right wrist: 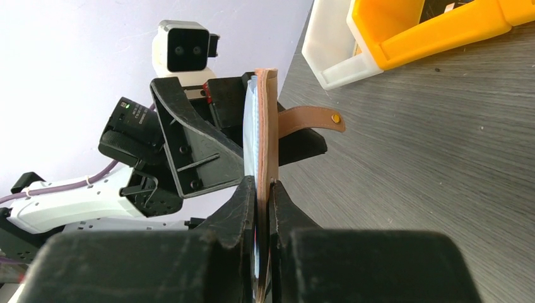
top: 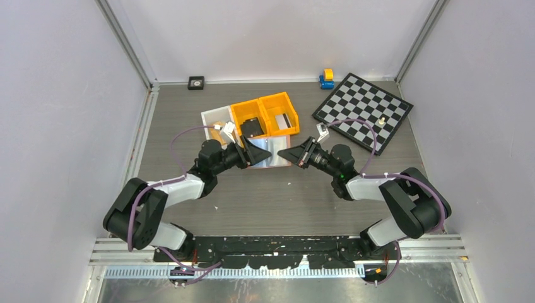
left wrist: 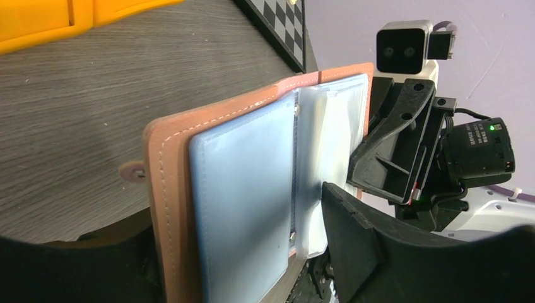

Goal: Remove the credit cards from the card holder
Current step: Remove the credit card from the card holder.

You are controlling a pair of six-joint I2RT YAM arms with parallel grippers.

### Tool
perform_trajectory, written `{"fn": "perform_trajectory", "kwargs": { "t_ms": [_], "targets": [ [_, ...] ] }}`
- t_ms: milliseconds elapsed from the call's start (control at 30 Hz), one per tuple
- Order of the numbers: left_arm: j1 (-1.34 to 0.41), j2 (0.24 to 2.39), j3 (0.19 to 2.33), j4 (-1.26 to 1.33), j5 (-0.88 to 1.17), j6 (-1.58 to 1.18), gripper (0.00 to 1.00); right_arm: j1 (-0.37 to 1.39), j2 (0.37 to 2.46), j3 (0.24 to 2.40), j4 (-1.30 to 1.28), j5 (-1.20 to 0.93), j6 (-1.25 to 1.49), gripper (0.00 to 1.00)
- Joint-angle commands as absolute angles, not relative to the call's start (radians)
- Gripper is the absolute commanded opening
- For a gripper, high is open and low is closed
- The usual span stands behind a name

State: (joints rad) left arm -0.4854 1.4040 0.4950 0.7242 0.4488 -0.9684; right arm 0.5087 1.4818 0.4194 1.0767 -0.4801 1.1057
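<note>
Item under inspection: the card holder (left wrist: 240, 189) is being held open and roughly flat over the table (right wrist: 441, 158), between the two arms and just in front of the orange bins (top: 265, 113).

Right gripper (right wrist: 264, 189): its fingers are pinching one edge of the holder, closed tight on the tan cover and the clear pockets together.

Left gripper (top: 257, 152): its fingers are standing on either side of the holder at the opposite end. They are part open and are not clamping it.

Holder condition: the clear pockets are facing the left wrist camera and are looking pale and glossy. Whether the credit cards are sitting inside them cannot be told. The snap tab (right wrist: 312, 120) is hanging loose, sticking out from the cover down toward the table.

Surroundings: a chessboard (top: 363, 110) is lying at the far right of the table, well apart from the holder.
</note>
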Motion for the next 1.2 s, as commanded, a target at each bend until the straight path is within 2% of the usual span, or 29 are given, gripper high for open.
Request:
{"fn": "perform_trajectory", "kwargs": {
  "t_ms": [0,133,267,500,633,700,767,900,1167],
  "targets": [
    [-0.492,1.406,0.512,0.780,0.468,-0.979,0.74,0.526,1.451,0.460,1.118,-0.494,1.085,0.06],
    [-0.492,1.371,0.490,0.812,0.476,-0.969,0.85,0.525,1.438,0.461,1.076,-0.479,1.067,0.09],
    [-0.499,1.380,0.502,0.806,0.487,-0.960,0.84,0.526,1.443,0.466,1.076,-0.485,1.072,0.12],
    [-0.503,1.407,0.544,0.699,0.471,-0.941,0.50,0.525,1.442,0.467,1.085,-0.492,1.080,0.17],
    [-0.503,1.389,0.541,0.662,0.440,-0.931,0.35,0.525,1.431,0.456,1.085,-0.475,1.075,0.36],
    [-0.501,1.383,0.538,0.662,0.436,-0.930,0.32,0.526,1.418,0.447,1.078,-0.459,1.069,0.44],
    [-0.497,1.373,0.532,0.669,0.434,-0.934,0.30,0.526,1.399,0.441,1.054,-0.443,1.056,0.47],
    [-0.485,1.355,0.505,0.706,0.430,-0.954,0.27,0.525,1.362,0.432,1.000,-0.407,1.033,0.47],
    [-0.467,1.318,0.473,0.755,0.422,-0.971,0.26,0.526,1.321,0.426,0.942,-0.368,1.014,0.34]
  ]
}}
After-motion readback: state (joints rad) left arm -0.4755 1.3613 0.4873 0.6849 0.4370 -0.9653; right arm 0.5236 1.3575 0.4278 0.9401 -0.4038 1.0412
